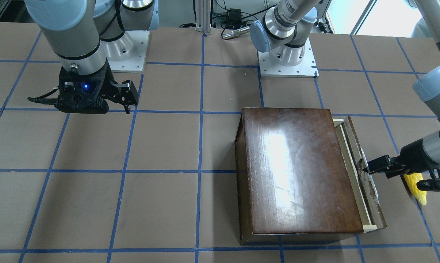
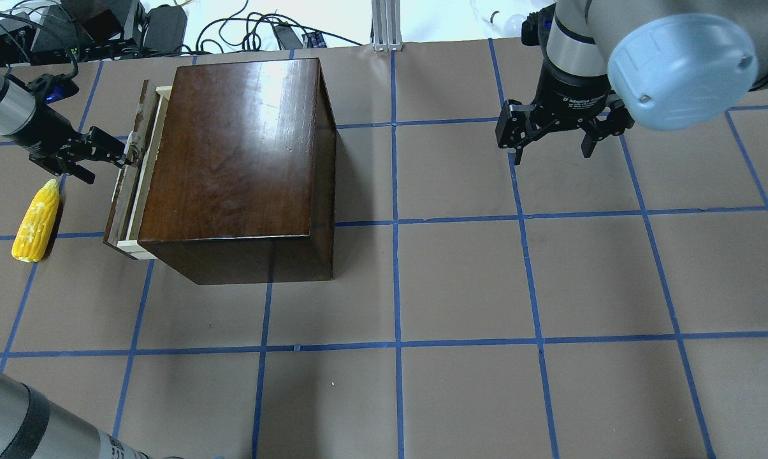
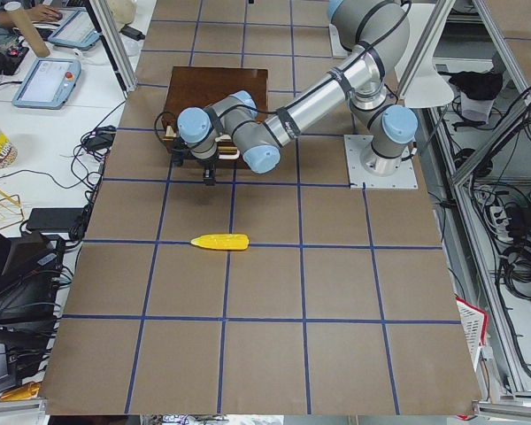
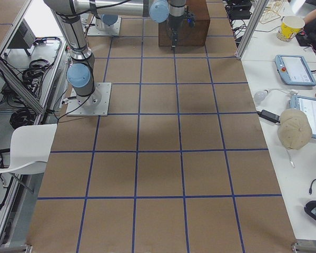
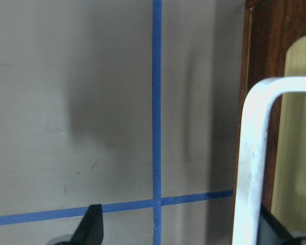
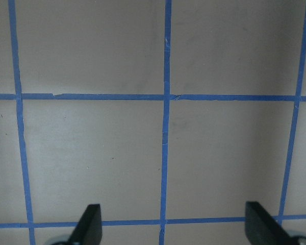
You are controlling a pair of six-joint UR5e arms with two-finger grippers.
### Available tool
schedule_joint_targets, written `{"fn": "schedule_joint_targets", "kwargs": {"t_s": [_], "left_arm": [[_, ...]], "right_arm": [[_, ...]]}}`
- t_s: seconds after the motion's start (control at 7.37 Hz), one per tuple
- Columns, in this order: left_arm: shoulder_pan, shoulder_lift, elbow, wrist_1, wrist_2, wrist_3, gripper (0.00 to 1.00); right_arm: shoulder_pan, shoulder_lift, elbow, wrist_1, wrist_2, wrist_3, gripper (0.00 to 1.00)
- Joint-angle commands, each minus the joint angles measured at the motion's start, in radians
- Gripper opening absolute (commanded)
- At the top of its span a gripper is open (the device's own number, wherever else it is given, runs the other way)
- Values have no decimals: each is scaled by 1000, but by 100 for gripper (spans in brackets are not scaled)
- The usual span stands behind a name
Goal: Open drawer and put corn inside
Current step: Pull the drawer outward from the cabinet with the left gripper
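The glossy dark-brown box (image 2: 237, 146) stands on the table's left side. Its drawer (image 2: 140, 182) is pulled out a little, showing a strip of pale wood behind the dark front panel (image 1: 368, 191). My left gripper (image 2: 106, 162) is open, level with the drawer front. One finger is at the white handle (image 5: 250, 153) and the other is out to the side. The yellow corn (image 2: 36, 223) lies on the table beside the drawer front, close to the left gripper. My right gripper (image 2: 551, 153) is open and empty above the table's right side.
The table (image 2: 460, 287) is brown paper with a grid of blue tape. The arm bases (image 1: 287, 60) stand at the robot's edge. Cables and gear lie past the far edge (image 2: 167, 29).
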Motion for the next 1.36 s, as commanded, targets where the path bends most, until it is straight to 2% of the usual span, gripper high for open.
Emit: {"fn": "schedule_joint_targets", "kwargs": {"t_s": [0.0, 1.22], "left_arm": [[14, -5, 15, -1, 6, 1, 100], [50, 0, 43, -7, 13, 28, 100]], "right_arm": [[0, 0, 0, 0, 0, 0, 100], [0, 0, 0, 0, 0, 0, 100]]}}
